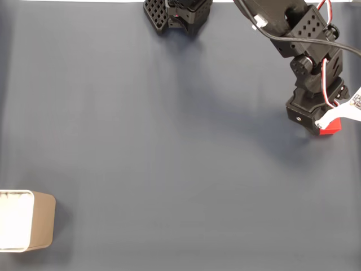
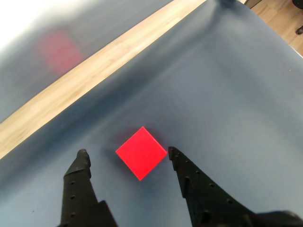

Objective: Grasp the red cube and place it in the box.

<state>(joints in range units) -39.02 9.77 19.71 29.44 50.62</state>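
Observation:
The red cube (image 2: 141,152) lies on the dark blue mat, turned corner-on between my two black fingers in the wrist view. My gripper (image 2: 128,155) is open, its fingertips on either side of the cube without touching it. In the fixed view the cube (image 1: 332,125) peeks out at the right edge beneath the black arm head, and the gripper (image 1: 324,124) hovers right over it. The box (image 1: 35,220), tan with a white interior, sits at the far lower left of that view, far from the arm.
A second arm's black gripper shows at the top centre of the fixed view. A light wooden strip (image 2: 94,75) borders the mat beyond the cube in the wrist view. Open blue mat (image 1: 169,147) stretches between the arm and the box.

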